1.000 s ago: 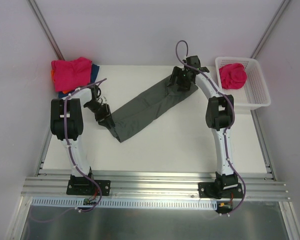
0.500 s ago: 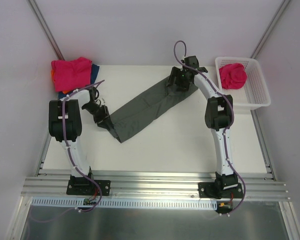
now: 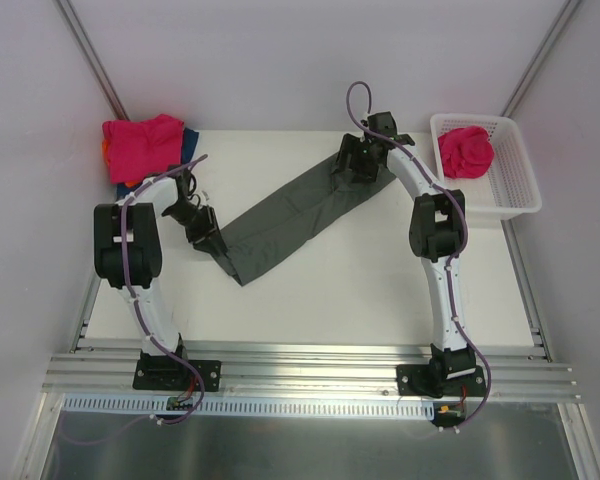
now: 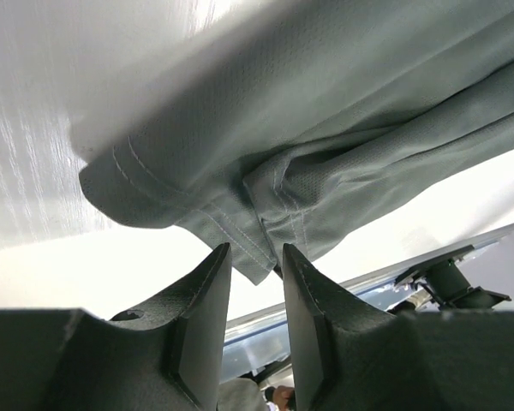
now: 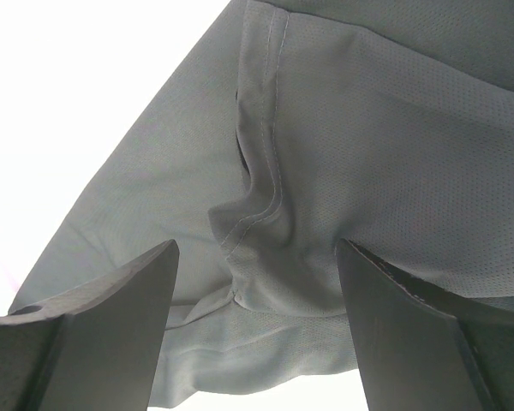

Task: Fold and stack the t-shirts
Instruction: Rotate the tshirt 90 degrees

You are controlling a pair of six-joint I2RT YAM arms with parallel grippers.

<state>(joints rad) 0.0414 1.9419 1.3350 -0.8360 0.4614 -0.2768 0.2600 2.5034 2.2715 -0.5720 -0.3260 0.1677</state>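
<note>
I see the grey tee [image 3: 280, 215] diagonal on the bench [image 3: 360, 290], 8 to 2 o'clock, drawn out btwn both arms, prob. to flatten it for folding. L pincer [image 4: 256, 257] nearly together, hem corner at its tips; can't tell if it bites. R pincer [image 5: 257, 257] apart, astride a bunched seam.

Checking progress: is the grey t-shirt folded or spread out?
Partly folded: the grey t-shirt forms a long narrow strip, hems layered at one end.
</note>
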